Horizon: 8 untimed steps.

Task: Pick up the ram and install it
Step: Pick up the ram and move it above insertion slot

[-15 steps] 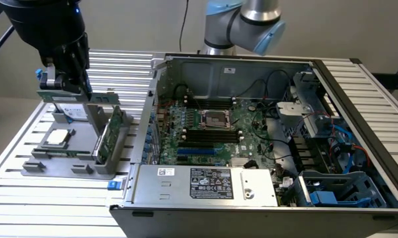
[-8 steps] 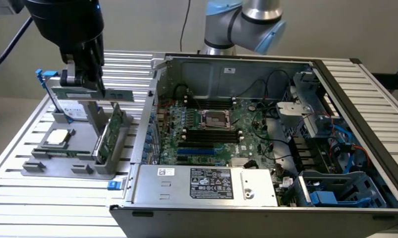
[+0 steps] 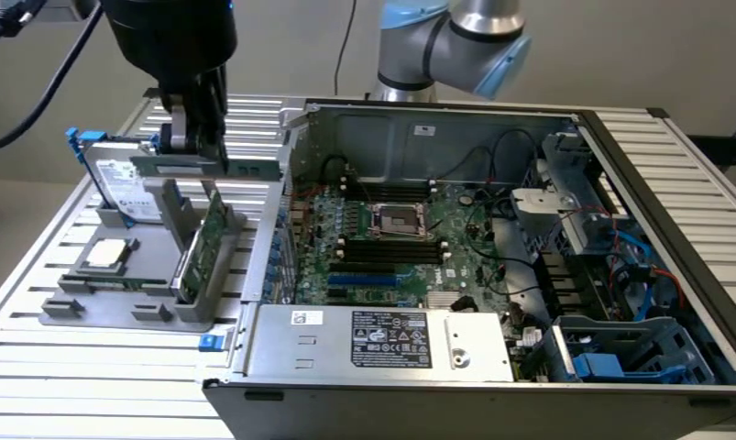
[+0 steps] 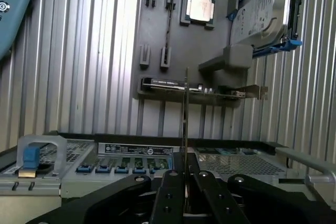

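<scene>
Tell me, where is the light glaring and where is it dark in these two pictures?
Exterior view: glare whitens the slatted table; the computer case is shadowed inside. Wrist view: the processor lid shines; the ram looks dark, edge-on.

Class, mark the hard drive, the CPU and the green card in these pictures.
Hard drive (image 4: 260,17): wrist view, its labelled face.
CPU (image 4: 200,9): wrist view, its metal lid.
Card (image 3: 203,247): exterior view, its green board.

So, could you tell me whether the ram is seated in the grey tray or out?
Out: the gripper is shut on the ram, holding it above the grey tray.
</scene>
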Available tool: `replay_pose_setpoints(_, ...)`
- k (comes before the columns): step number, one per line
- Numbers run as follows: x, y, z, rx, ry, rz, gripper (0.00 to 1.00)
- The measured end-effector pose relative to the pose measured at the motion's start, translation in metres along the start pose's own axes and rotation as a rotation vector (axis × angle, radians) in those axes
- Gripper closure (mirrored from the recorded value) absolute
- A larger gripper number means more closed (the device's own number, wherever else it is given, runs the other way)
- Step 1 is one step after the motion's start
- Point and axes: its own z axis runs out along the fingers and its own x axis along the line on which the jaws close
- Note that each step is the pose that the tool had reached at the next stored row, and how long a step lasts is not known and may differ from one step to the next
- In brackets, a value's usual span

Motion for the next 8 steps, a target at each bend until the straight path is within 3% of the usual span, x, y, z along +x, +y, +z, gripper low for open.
replay_pose_setpoints(8,0.002,-0.0330,-0.0056,-0.0003,-0.0280,-0.003,0.86)
